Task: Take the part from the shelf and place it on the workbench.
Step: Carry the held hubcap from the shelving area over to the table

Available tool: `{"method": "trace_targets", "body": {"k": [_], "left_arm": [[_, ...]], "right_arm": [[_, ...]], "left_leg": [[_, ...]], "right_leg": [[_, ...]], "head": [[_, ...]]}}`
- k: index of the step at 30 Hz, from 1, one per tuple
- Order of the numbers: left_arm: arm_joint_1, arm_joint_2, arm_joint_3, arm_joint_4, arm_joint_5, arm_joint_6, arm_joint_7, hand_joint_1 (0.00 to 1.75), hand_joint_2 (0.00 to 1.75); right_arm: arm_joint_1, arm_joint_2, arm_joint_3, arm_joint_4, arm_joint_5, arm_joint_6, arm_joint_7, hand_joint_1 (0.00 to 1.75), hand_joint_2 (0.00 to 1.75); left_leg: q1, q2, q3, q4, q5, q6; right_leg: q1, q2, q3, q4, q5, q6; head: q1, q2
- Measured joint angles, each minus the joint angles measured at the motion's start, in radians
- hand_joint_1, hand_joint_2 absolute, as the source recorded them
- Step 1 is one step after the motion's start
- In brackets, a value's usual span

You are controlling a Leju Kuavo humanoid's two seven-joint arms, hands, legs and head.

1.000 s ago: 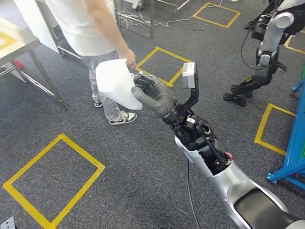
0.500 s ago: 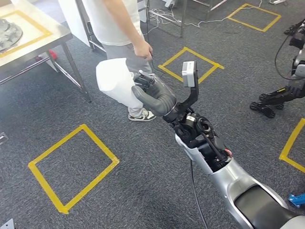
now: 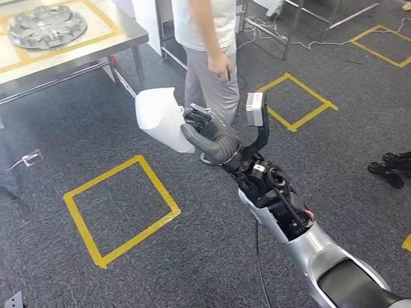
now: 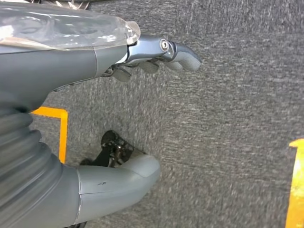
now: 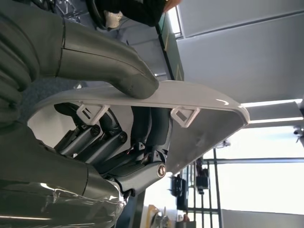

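Up in the air over the carpet, the white part (image 3: 162, 117) sits gripped in the right hand (image 3: 210, 138), thumb on one face and fingers (image 5: 107, 137) curled under its ribbed side. Just beyond it stands a person (image 3: 208, 51), between the hand and the floor squares further off. A workbench (image 3: 72, 48) with a silver disc (image 3: 47, 25) stands well apart at the far left. Yellow tape squares (image 3: 121, 208) mark the dark grey carpet (image 3: 203, 244). The right arm reaches forward and to the left. The left hand (image 4: 107, 118) hangs over the carpet, empty, fingers apart.
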Motion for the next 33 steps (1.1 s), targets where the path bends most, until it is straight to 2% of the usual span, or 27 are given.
{"method": "trace_targets", "body": {"k": [1,2,3,4,5,6,7,9,11,12,13,15,16,17,18,19,20,22,23,24,26,27,28,30,31,32,33], "left_arm": [[-0.002,-0.001,0.0,0.0,-0.003,-0.001,0.003,0.0,1.75],[-0.003,-0.002,0.0,0.0,-0.005,-0.002,0.007,0.0,1.75],[-0.004,-0.003,0.0,0.0,-0.007,-0.003,0.011,0.0,1.75],[-0.004,-0.005,0.0,0.0,-0.01,-0.003,0.014,0.0,1.75],[-0.005,-0.006,-0.001,0.0,-0.012,-0.002,0.017,0.0,1.75],[-0.007,-0.008,-0.001,0.0,-0.015,0.0,0.02,0.0,1.75],[-0.011,-0.01,-0.001,0.0,-0.017,0.003,0.022,0.0,1.75],[-0.018,-0.011,-0.002,0.0,-0.019,0.006,0.025,0.0,1.75],[-0.019,-0.008,-0.002,0.0,-0.02,0.006,0.028,0.0,1.75],[-0.018,-0.007,-0.002,0.0,-0.02,0.006,0.029,0.0,1.75],[-0.018,-0.005,-0.002,0.0,-0.02,0.006,0.029,0.0,1.75],[-0.021,-0.002,-0.002,0.0,-0.02,0.006,0.031,0.0,1.75],[-0.023,-0.002,-0.002,0.0,-0.02,0.006,0.032,0.0,1.75],[-0.023,-0.002,-0.002,0.0,-0.02,0.006,0.033,0.0,1.75],[-0.023,-0.003,-0.002,0.0,-0.019,0.006,0.035,0.0,1.75],[-0.023,-0.002,-0.002,0.0,-0.019,0.006,0.036,0.0,1.75],[-0.023,-0.001,-0.002,0.0,-0.018,0.006,0.037,0.0,1.75],[-0.026,0.003,-0.002,0.0,-0.016,0.006,0.037,0.0,1.75],[-0.027,0.005,-0.002,0.0,-0.014,0.006,0.037,0.0,1.75],[-0.027,0.006,-0.002,0.0,-0.013,0.005,0.037,0.0,1.75],[-0.024,0.008,-0.002,0.0,-0.011,0.004,0.037,0.0,1.75],[-0.023,0.008,-0.002,0.0,-0.01,0.004,0.037,0.0,1.75],[-0.023,0.009,-0.002,0.0,-0.009,0.004,0.037,0.0,1.75],[-0.025,0.009,-0.002,0.0,-0.009,0.004,0.037,0.0,1.75],[-0.025,0.01,-0.002,0.0,-0.008,0.003,0.038,0.0,1.75],[-0.025,0.01,-0.002,0.0,-0.007,0.002,0.04,0.0,1.75],[-0.024,0.009,-0.002,0.0,-0.005,0.0,0.042,0.0,1.75]], "right_arm": [[0.004,0.0,-0.002,-0.002,0.0,0.0,0.001,1.75,1.75],[0.009,0.0,-0.005,-0.003,0.0,0.001,0.002,1.75,1.75],[0.016,0.0,-0.006,-0.003,0.0,0.001,0.003,1.75,1.75],[0.021,-0.001,-0.008,-0.003,0.0,0.002,0.004,1.75,1.75],[0.023,-0.001,-0.008,-0.004,0.0,0.004,0.005,1.75,1.75],[0.022,-0.002,-0.009,-0.004,0.0,0.006,0.006,1.75,1.75],[0.019,-0.002,-0.009,-0.004,0.0,0.008,0.006,1.75,1.75],[0.015,-0.002,-0.009,-0.004,0.0,0.011,0.008,1.75,1.75],[0.013,-0.002,-0.008,-0.004,0.0,0.013,0.01,1.75,1.75],[0.01,-0.001,-0.008,-0.004,0.0,0.013,0.01,1.75,1.75],[0.007,-0.001,-0.007,-0.004,0.0,0.014,0.01,1.75,1.75],[0.001,0.001,-0.006,-0.002,0.0,0.014,0.005,1.75,1.75],[-0.001,0.001,-0.006,0.0,0.0,0.015,0.002,1.75,1.75],[-0.002,0.001,-0.005,0.003,0.001,0.016,-0.001,1.75,1.75],[-0.003,0.001,-0.004,0.006,0.002,0.017,-0.005,1.75,1.75],[-0.004,0.001,-0.003,0.009,0.003,0.018,-0.008,1.75,1.75],[-0.006,0.001,-0.002,0.012,0.004,0.02,-0.012,1.75,1.75],[-0.014,0.002,0.0,0.018,0.006,0.026,-0.019,1.75,1.75],[-0.021,0.003,0.001,0.021,0.007,0.03,-0.023,1.75,1.75],[-0.027,0.004,0.002,0.024,0.008,0.034,-0.026,1.75,1.75],[-0.038,0.007,0.005,0.03,0.009,0.037,-0.029,1.75,1.75],[-0.041,0.009,0.006,0.033,0.009,0.038,-0.031,1.75,1.75],[-0.044,0.009,0.007,0.036,0.01,0.038,-0.032,1.75,1.75],[-0.048,0.01,0.008,0.043,0.01,0.04,-0.035,1.75,1.75],[-0.049,0.01,0.008,0.047,0.011,0.042,-0.036,1.75,1.75],[-0.049,0.01,0.009,0.052,0.012,0.043,-0.037,1.75,1.75],[-0.049,0.01,0.01,0.056,0.014,0.045,-0.038,1.75,1.75]], "left_leg": [[-0.002,-0.01,0.001,0.0,-0.001,0.003],[-0.004,-0.023,0.002,0.0,-0.001,0.005],[-0.007,-0.036,0.003,0.0,-0.002,0.006],[-0.008,-0.051,0.006,0.001,-0.003,0.006],[-0.009,-0.065,0.008,0.001,-0.004,0.006],[-0.01,-0.078,0.009,0.001,-0.005,0.005],[-0.011,-0.09,0.009,0.002,-0.005,0.003],[-0.009,-0.111,0.0,0.003,-0.002,-0.005],[-0.007,-0.13,-0.006,0.001,0.002,-0.016],[-0.008,-0.118,-0.011,0.008,-0.003,-0.022],[-0.009,-0.091,-0.023,0.032,-0.019,-0.027],[-0.009,-0.025,-0.081,0.146,-0.076,-0.036],[-0.006,-0.008,-0.119,0.219,-0.105,-0.04],[-0.005,-0.002,-0.148,0.273,-0.12,-0.043],[-0.003,0.001,-0.159,0.29,-0.116,-0.046],[-0.001,0.004,-0.148,0.267,-0.094,-0.047],[-0.001,0.013,-0.115,0.205,-0.06,-0.047],[-0.005,0.059,-0.039,0.061,-0.008,-0.041],[-0.008,0.073,-0.017,0.018,0.003,-0.034],[-0.012,0.077,-0.008,0.0,0.004,-0.027],[-0.012,0.05,-0.009,-0.002,0.005,-0.012],[-0.01,0.039,-0.008,-0.003,0.005,-0.007],[-0.007,0.028,-0.006,-0.005,0.006,-0.001],[-0.005,0.006,-0.005,-0.006,0.008,0.007],[-0.005,-0.006,-0.005,-0.006,0.008,0.01],[-0.006,-0.019,-0.005,-0.006,0.008,0.012],[-0.007,-0.033,-0.004,-0.005,0.008,0.012]], "right_leg": [[0.001,0.007,-0.038,0.074,-0.026,-0.001],[0.002,0.009,-0.068,0.127,-0.037,-0.003],[0.002,0.011,-0.081,0.139,-0.025,-0.007],[0.003,0.015,-0.073,0.108,0.007,-0.012],[0.003,0.026,-0.05,0.043,0.052,-0.019],[0.004,0.048,-0.021,-0.03,0.093,-0.027],[0.003,0.068,0.006,-0.092,0.12,-0.033],[0.003,0.087,0.035,-0.149,0.129,-0.037],[-0.001,0.065,0.045,-0.163,0.126,-0.039],[-0.003,0.053,0.048,-0.168,0.128,-0.042],[-0.005,0.041,0.052,-0.174,0.13,-0.045],[-0.005,0.017,0.055,-0.179,0.132,-0.05],[-0.004,0.005,0.055,-0.179,0.131,-0.051],[-0.004,-0.009,0.055,-0.179,0.13,-0.051],[-0.004,-0.023,0.056,-0.179,0.129,-0.051],[-0.004,-0.036,0.056,-0.179,0.127,-0.05],[-0.004,-0.048,0.059,-0.178,0.125,-0.048],[0.002,-0.069,0.063,-0.176,0.118,-0.04],[0.006,-0.078,0.066,-0.174,0.114,-0.035],[0.01,-0.088,0.068,-0.174,0.111,-0.03],[0.01,-0.104,0.072,-0.174,0.104,-0.021],[0.008,-0.093,0.07,-0.166,0.095,-0.015],[0.005,-0.072,0.06,-0.14,0.076,-0.011],[0.001,-0.015,0.008,-0.019,0.012,-0.006],[0.0,-0.001,-0.027,0.058,-0.019,-0.005],[0.0,0.006,-0.057,0.119,-0.036,-0.005],[0.001,0.008,-0.072,0.143,-0.033,-0.007]], "head": [[0.002,0.0],[0.003,0.0],[0.004,0.0],[0.005,0.0],[0.006,0.0],[0.006,0.0],[0.005,0.0],[0.004,0.0],[0.005,0.0],[0.005,0.0],[0.001,0.0],[-0.008,0.0],[-0.013,0.0],[-0.014,0.0],[-0.014,0.0],[-0.015,0.0],[-0.015,0.0],[-0.016,0.0],[-0.015,0.0],[-0.013,0.0],[-0.007,0.0],[-0.006,0.0],[-0.005,0.0],[0.002,0.0],[0.005,0.0],[0.007,0.0],[0.007,0.0]]}}
